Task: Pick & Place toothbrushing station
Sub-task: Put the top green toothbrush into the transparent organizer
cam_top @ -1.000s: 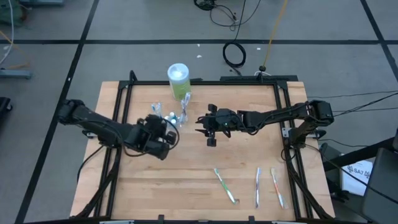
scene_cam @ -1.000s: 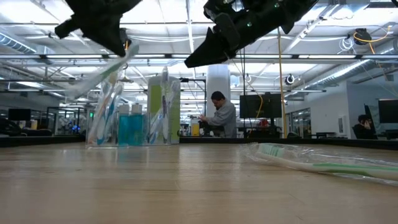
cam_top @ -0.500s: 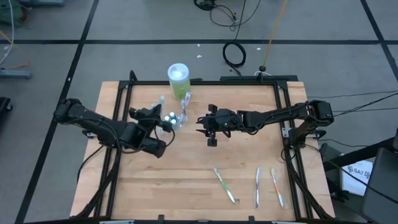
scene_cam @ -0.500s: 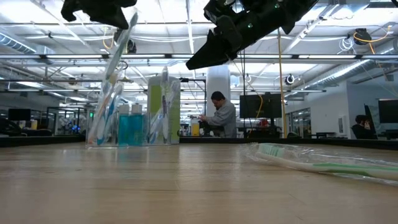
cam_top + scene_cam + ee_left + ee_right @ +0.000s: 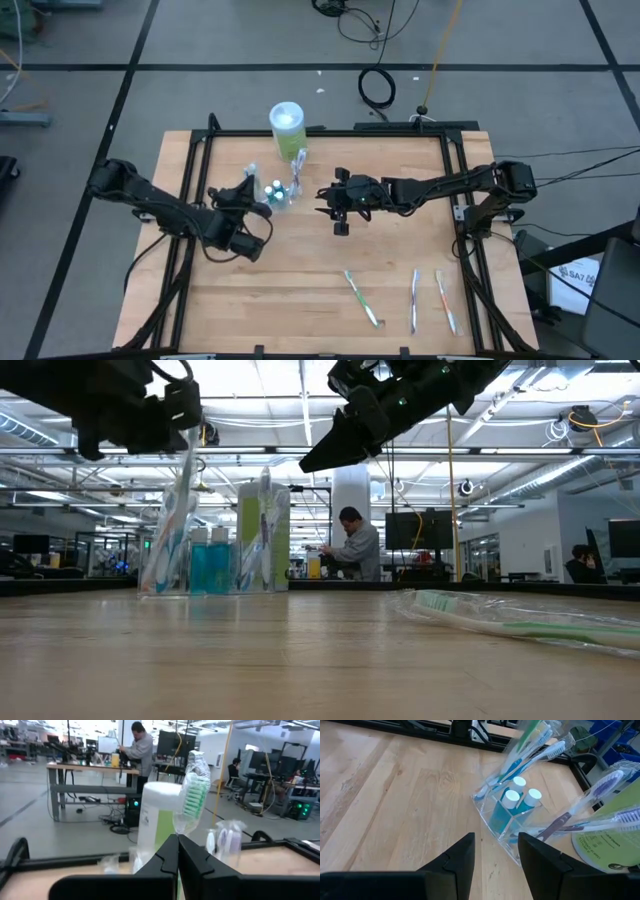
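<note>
Table point(image 5: 300, 280): wooden top, black frame. Green-and-white canister point(image 5: 287, 128) at the far edge. Clear plastic holder point(image 5: 512, 822) just beside it, holding toothbrushes and three white-capped blue bottles point(image 5: 520, 796). Left gripper point(image 5: 177, 851) just by the holder, fingers clamped on a wrapped green-bristled toothbrush point(image 5: 192, 795), head up. Right gripper point(image 5: 495, 851) hangs over mid-table near the holder, fingers apart, nothing between them. Three loose toothbrushes point(image 5: 414, 298) lie on the near side, well apart from the holder.
</note>
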Controlling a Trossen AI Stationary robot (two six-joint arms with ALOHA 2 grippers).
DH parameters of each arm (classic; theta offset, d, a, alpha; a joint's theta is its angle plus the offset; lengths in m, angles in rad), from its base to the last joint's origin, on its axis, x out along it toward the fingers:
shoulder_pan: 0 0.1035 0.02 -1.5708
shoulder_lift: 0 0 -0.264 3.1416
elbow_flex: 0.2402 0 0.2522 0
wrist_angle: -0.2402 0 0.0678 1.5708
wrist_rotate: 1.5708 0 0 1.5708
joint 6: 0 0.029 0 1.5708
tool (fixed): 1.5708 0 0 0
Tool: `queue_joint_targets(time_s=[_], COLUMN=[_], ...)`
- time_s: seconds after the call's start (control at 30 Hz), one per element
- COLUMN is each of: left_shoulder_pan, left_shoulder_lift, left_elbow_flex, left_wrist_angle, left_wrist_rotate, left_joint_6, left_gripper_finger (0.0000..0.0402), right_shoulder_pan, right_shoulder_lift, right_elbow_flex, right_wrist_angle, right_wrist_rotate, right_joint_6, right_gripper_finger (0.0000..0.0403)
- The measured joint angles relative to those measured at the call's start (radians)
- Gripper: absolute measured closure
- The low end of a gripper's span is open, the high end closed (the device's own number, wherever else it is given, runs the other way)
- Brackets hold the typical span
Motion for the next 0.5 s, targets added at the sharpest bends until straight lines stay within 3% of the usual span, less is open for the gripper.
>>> queue_joint_targets(time_s=[0.17, 0.5], left_shoulder_pan=[-0.025, -0.041], left_shoulder_lift=[0.0, 0.0], left_elbow_flex=[-0.015, -0.015], left_wrist_angle=[0.029, 0.148], left_wrist_rotate=[0.042, 0.233], left_joint_6=[0.042, 0.321], left_gripper_finger=[0.04, 0.0396], right_shoulder_pan=[0.0, 0.0], right_shoulder_lift=[0.0, 0.0], right_elbow_flex=[0.0, 0.0], right_wrist_angle=[0.0, 0.0], right_wrist_rotate=[0.0, 0.0], right_joint_6=[0.0, -0.012], right_gripper_finger=[0.0261, 0.0261])
